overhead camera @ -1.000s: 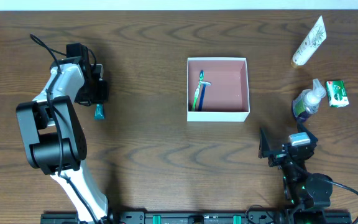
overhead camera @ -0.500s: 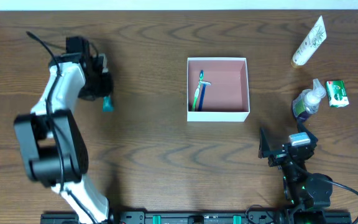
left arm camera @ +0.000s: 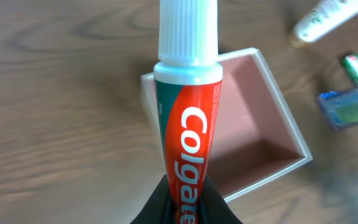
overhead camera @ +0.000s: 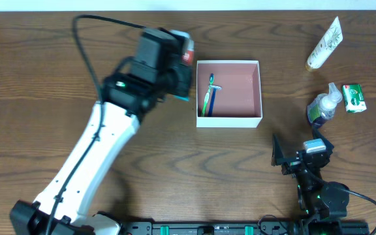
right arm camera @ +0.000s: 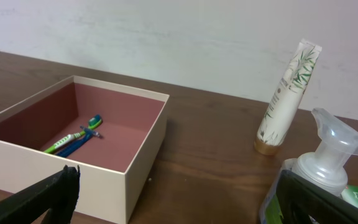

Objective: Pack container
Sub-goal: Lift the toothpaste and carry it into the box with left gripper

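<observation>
The left arm is stretching diagonally across the wooden surface (overhead camera: 175,170), with the left gripper (left arm camera: 182,208) clenching a toothpaste tube (left arm camera: 188,124), cap forward, near the container's (overhead camera: 229,121) left wall. The container is sitting mid-surface with toothbrushes (overhead camera: 207,96) lying inside. The right gripper (overhead camera: 299,155) is resting released near a pump bottle (overhead camera: 323,108), a green box (overhead camera: 353,96) and a white tube (overhead camera: 324,44). A pale wall (right arm camera: 166,37) is standing behind.

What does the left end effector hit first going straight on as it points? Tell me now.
Probably the container's near wall: the left end effector holds a toothpaste tube and points toward the container. Height is unclear, so it may pass just over the rim.
</observation>
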Action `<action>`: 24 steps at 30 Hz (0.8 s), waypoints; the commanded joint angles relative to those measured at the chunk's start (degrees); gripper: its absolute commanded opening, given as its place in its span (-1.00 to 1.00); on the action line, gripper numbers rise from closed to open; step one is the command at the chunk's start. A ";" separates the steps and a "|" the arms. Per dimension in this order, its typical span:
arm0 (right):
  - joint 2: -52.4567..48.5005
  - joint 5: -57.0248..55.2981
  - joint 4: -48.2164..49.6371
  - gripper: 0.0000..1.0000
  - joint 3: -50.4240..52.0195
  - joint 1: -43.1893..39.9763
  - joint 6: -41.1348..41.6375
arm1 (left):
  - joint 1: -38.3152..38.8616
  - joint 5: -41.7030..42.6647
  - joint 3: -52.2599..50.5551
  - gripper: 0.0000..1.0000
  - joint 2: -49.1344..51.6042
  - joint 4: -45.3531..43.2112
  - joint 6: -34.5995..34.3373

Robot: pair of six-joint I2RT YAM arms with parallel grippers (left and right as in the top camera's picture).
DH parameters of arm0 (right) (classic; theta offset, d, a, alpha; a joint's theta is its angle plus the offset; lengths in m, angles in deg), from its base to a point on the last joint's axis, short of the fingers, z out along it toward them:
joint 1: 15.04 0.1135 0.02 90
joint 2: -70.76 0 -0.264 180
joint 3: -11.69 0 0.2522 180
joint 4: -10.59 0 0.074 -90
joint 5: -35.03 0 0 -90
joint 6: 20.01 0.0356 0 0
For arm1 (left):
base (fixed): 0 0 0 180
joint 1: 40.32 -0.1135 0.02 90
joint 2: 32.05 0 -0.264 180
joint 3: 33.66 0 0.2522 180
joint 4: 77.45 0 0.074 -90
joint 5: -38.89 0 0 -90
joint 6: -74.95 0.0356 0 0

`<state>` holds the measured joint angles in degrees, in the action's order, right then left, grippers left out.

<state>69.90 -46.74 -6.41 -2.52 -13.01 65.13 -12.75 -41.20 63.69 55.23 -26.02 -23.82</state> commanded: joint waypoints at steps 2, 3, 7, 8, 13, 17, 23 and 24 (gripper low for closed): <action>0.11 0.59 -0.22 0.98 0.13 0.42 -0.35 | 5.05 -7.87 0.44 -0.78 3.69 -0.92 -8.15; 0.11 0.59 -0.22 0.99 0.13 0.42 -0.35 | 5.70 -8.72 0.44 -0.80 4.37 -1.20 -9.40; 0.11 0.59 -0.22 0.99 0.13 0.42 -0.35 | 6.93 -9.53 0.44 -0.78 7.41 -3.41 -14.36; 0.11 0.59 -0.22 0.99 0.13 0.39 -0.35 | 7.04 -9.51 0.44 -0.78 8.09 -3.91 -15.69; 0.11 0.59 -0.22 0.99 0.13 0.42 -0.35 | 7.52 -9.29 0.44 -0.78 11.34 -7.45 -19.45; 0.11 0.59 -0.22 0.99 0.13 0.42 -0.35 | 8.50 -9.33 0.44 -0.78 13.20 -8.87 -19.37; 0.11 0.59 -0.22 0.98 0.13 0.42 -0.35 | 8.98 -9.42 0.44 -0.75 16.50 -8.83 -18.71; 0.11 0.59 -0.22 0.99 0.13 0.42 -0.35 | 8.98 -9.42 0.44 -0.75 17.18 -8.83 -18.69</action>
<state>69.90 -46.74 -6.43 -2.52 -13.01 65.13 -3.70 -49.70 63.69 70.55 -34.43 -42.12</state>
